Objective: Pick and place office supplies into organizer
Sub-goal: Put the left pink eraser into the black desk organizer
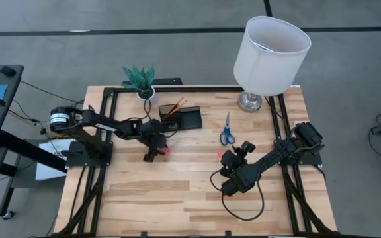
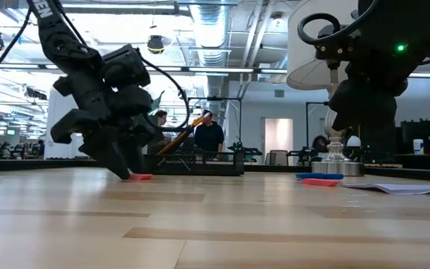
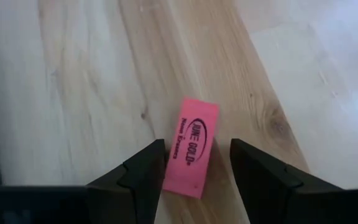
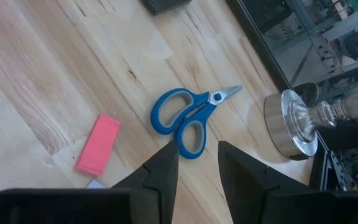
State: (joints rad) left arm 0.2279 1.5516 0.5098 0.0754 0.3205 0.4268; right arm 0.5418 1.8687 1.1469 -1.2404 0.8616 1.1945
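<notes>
A pink eraser lies flat on the wooden table, near the middle left. My left gripper is open and reaches down over it, one finger on either side of its long edges; its tips are close to the table. The black organizer stands farther back with orange pencils leaning in its cup. Blue-handled scissors lie flat ahead of my right gripper, which hovers open and empty above the table. A second pink piece lies beside it. My left gripper has one finger right against the eraser's long side. Whether it touches the eraser I cannot tell. The other finger stands clear of it. The eraser lies flat on the table.
A white-shaded lamp stands at the far right, its metal base close to the scissors. A small potted plant sits behind the organizer. A pale sheet lies on the right. The near half of the table is bare wood.
</notes>
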